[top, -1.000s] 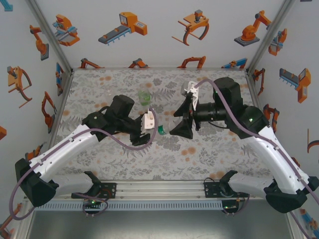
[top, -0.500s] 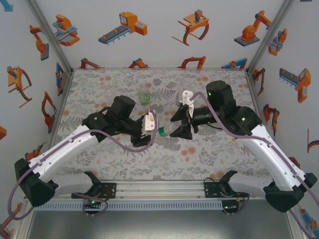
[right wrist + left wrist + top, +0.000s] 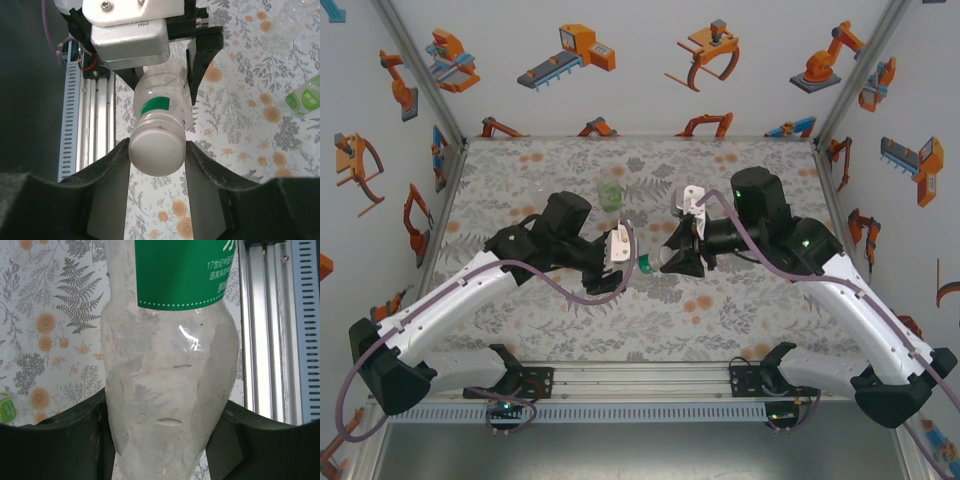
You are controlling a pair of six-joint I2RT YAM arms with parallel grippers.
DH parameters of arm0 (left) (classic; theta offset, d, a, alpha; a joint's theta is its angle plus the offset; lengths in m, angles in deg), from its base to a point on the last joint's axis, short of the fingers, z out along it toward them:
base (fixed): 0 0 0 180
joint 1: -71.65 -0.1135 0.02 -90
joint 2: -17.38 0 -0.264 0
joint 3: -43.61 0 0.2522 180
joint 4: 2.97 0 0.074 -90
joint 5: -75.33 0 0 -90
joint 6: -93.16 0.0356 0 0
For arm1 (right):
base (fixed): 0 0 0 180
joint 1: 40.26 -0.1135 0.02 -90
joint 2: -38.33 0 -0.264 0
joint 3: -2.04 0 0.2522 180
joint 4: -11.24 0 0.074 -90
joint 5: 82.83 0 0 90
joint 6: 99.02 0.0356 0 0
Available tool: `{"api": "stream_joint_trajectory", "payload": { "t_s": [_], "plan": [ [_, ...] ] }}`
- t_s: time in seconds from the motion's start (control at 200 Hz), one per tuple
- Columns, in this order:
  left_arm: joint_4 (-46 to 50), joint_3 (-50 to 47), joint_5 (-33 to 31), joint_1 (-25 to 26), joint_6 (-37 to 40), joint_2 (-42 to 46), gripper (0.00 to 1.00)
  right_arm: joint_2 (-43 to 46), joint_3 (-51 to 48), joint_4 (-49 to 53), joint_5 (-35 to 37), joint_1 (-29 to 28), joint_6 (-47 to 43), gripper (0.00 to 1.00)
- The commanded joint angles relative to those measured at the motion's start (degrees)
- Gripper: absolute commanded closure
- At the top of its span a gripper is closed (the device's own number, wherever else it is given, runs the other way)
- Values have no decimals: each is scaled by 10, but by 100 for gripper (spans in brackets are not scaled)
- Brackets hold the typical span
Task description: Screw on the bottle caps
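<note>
My left gripper [image 3: 165,440] is shut on the taller clear bottle [image 3: 170,365] with a green label, holding it by the lower body above the table. The bottle [image 3: 653,263] lies roughly level between the two arms, its neck pointing right. A white bottle cap [image 3: 156,152] sits on its mouth. My right gripper [image 3: 157,150] has its jaws pressed against both sides of that cap. From above, the right gripper [image 3: 672,258] meets the bottle's right end and the left gripper [image 3: 625,262] is at its other end.
A short translucent green bottle [image 3: 610,194] stands on the flowered table behind the grippers, and it shows again [image 3: 305,95] near a clear bottle [image 3: 295,15] lying at the frame's top right. The aluminium rail [image 3: 640,385] runs along the near edge.
The right gripper has moved down onto the bottle's capped end and its jaws have closed in around the cap. The left arm has held still with the bottle.
</note>
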Motion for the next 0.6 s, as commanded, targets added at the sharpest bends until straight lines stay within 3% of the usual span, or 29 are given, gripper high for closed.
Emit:
{"api": "stream_joint_trajectory", "payload": {
  "t_s": [0.0,0.05,0.25,0.456,0.596],
  "plan": [
    [0,18,2,5,1,5,100,7,-16,-47,23,-4,98,87],
    [-1,18,-3,5,1,5,100,6,-20,-56,29,-4,151,100],
    [-9,14,-16,4,2,6,100,18,-40,-87,144,-4,435,100],
    [-15,12,-38,5,1,5,100,9,-36,-73,184,-4,688,100],
    [-18,10,-40,5,0,4,100,2,-29,-104,179,-4,780,100]
  ]
}}
